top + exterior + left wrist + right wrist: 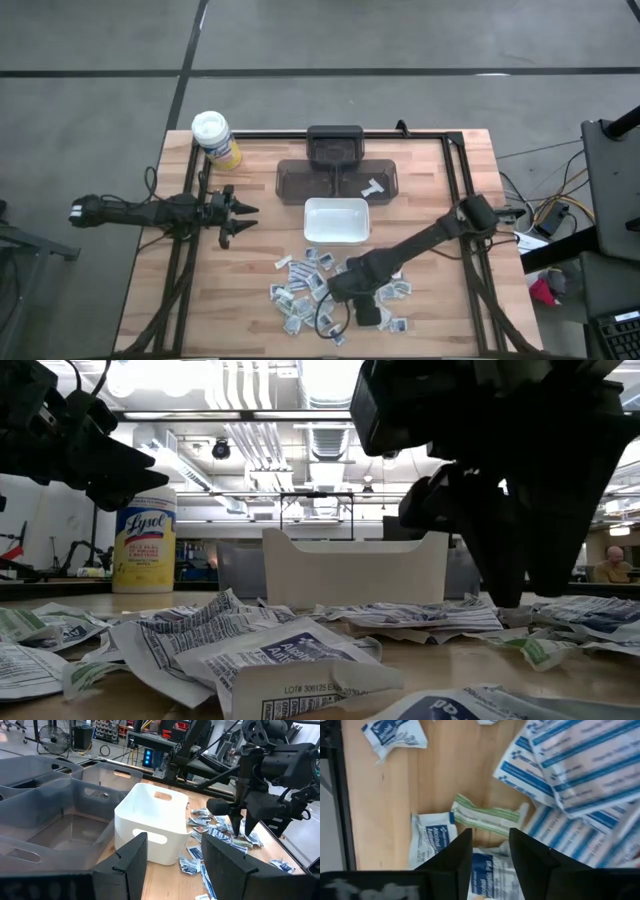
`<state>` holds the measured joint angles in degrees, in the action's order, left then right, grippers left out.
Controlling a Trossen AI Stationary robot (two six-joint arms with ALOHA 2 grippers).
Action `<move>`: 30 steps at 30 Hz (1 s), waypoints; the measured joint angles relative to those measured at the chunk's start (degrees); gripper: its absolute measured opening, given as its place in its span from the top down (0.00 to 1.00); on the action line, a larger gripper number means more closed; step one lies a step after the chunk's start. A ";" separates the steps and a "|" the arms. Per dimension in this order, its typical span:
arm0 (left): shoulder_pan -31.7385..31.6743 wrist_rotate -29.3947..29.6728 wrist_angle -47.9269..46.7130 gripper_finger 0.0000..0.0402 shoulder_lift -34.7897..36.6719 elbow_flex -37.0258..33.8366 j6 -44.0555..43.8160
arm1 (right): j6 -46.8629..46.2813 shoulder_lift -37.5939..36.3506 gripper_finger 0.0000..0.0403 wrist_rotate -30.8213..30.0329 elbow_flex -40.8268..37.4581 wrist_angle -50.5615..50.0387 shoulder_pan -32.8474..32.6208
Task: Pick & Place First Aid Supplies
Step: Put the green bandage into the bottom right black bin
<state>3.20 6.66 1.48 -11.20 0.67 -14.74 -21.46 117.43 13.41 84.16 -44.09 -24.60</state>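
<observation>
The first aid supplies are small white packets with blue print, strewn flat on the wooden table near its front edge, also seen in the low view. My right gripper points steeply down over this pile and is open. In the right wrist view its fingers flank a white-and-blue packet, with a greenish packet just beyond. My left gripper waits open at the table's left, clear of everything. My right gripper comes at the pile from above, slanting in from the table's right. Its open fingers reach down to the level of the packets. I cannot tell whether the fingertips touch the white-and-blue packet between them.
A white tray stands just beyond the pile at mid-table. Behind it sit three clear dark-grey bins. A yellow canister with a white lid stands at the far left corner. Black rails run along the table's sides.
</observation>
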 joint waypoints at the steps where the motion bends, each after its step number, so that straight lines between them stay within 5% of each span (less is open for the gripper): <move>1: -0.01 0.02 0.00 0.54 -0.02 0.00 -0.02 | 0.00 -0.09 0.70 -0.14 0.00 -0.10 0.00; 30: -0.02 0.02 -0.02 0.54 -2.31 0.00 -0.02 | -1.06 3.86 0.81 0.14 0.69 0.55 0.04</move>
<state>3.18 6.68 1.45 -13.51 0.67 -14.76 -22.52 121.29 13.56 84.85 -43.54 -24.56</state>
